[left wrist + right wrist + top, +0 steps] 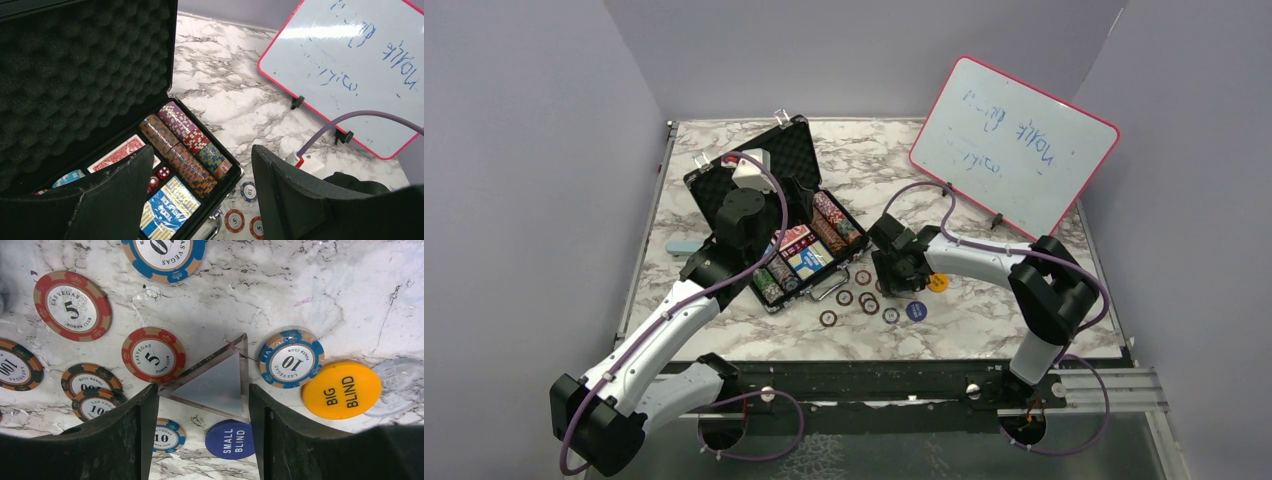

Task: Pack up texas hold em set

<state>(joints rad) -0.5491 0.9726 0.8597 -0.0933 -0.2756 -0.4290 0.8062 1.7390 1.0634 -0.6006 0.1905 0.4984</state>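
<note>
The left arm (654, 330) reaches forward from its base, its wrist bent over the open black case (75, 75). The left end effector (200, 150) hangs above the case's tray with its fingers spread wide and nothing between them. Below it lie rows of striped chips (185, 140), a red card deck (117, 155), a blue card deck (165, 207) and red dice (162, 173).

The right arm (984, 258) folds leftward across the marble table (984, 320), pointing down just right of the case. The right end effector (202, 390) has closed on a clear triangular piece (220, 385), whose edges meet both finger pads. Loose chips lie on the table around it. The red chips (153, 355) read "LAS VEGAS POKER CLUB" with a 5. A blue chip (291, 359) just right of the triangle shows a 10. Beside that sits an orange button (341, 390) marked "BIG BLIND", partly overlapping a clear round disc (397, 385) with faint lettering. A dark blue button (230, 439) marked "SMALL BLIND" lies under the fingers.

A pink-framed whiteboard (1014, 140) stands at the back right, its blue handwriting unreadable.
</note>
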